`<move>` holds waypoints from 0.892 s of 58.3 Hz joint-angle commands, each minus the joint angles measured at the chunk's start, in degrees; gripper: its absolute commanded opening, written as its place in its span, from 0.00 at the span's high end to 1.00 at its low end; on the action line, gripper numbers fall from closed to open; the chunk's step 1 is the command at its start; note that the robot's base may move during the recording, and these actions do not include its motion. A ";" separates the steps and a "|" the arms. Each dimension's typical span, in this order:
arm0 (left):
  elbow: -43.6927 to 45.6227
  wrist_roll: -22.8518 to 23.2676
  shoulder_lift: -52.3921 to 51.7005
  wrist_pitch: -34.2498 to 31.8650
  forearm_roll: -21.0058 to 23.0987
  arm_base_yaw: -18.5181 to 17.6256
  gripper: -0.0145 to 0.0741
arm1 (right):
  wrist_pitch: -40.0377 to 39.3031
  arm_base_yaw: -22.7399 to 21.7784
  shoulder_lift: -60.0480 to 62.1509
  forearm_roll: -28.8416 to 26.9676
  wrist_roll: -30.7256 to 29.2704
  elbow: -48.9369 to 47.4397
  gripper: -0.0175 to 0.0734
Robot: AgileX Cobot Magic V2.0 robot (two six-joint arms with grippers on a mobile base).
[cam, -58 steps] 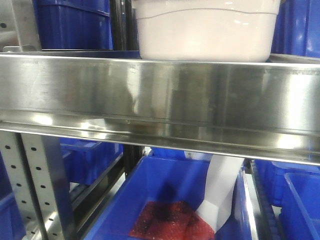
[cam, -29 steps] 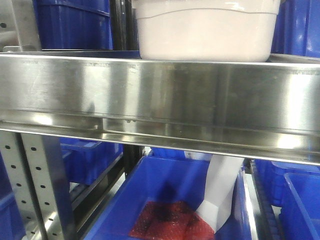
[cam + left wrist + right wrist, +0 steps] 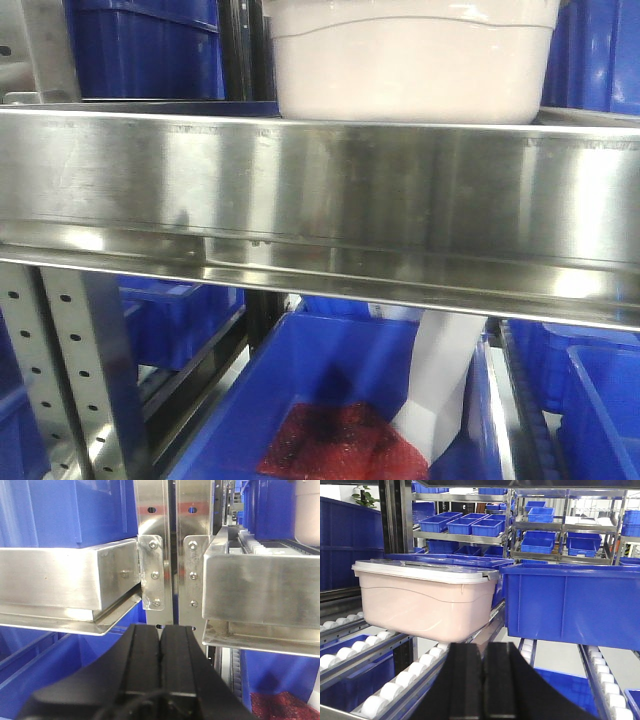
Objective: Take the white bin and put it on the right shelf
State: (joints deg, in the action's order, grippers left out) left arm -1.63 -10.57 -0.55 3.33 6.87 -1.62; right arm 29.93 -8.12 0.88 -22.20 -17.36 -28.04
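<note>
Item one: the white bin (image 3: 412,62), a pale pinkish tub with a white lid and a wavy line along its side. In the front view we find it at upper centre, standing on the level just behind the steel shelf rail (image 3: 320,190). In the right wrist view the bin (image 3: 422,600) sits left of centre on white rollers (image 3: 380,700), with a blue crate (image 3: 570,605) just beside it on the right.

Item two: the left gripper (image 3: 160,645), bottom centre of its view. We see its two black fingers pressed together, holding nothing, facing the perforated upright posts (image 3: 172,545) between two steel shelf ends.

Item three: the right gripper (image 3: 484,660), bottom centre of its view. Fingers likewise closed together and empty, sitting below the bin's near corner.

Item four: a lower blue crate (image 3: 330,400), bottom of the front view, containing red material (image 3: 340,455) and a white piece (image 3: 440,385).
</note>
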 commanded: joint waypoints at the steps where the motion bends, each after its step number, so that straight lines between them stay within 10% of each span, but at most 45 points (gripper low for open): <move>1: -0.88 0.60 -0.62 -4.93 0.13 -0.02 0.97 | -4.82 -0.07 0.73 -0.43 0.00 -1.36 0.73; 30: -0.88 0.60 -0.62 -4.93 0.13 -0.02 0.97 | -5.09 -0.07 0.73 -0.30 0.00 -1.05 0.73; 52: -0.88 0.60 -0.62 -4.93 0.13 -0.02 0.97 | -23.88 3.42 0.73 16.81 11.51 16.32 0.73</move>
State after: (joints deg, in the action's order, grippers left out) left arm -1.63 -10.57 -0.55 3.46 6.87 -1.62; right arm 15.30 -5.29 0.88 -7.32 -6.93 -13.90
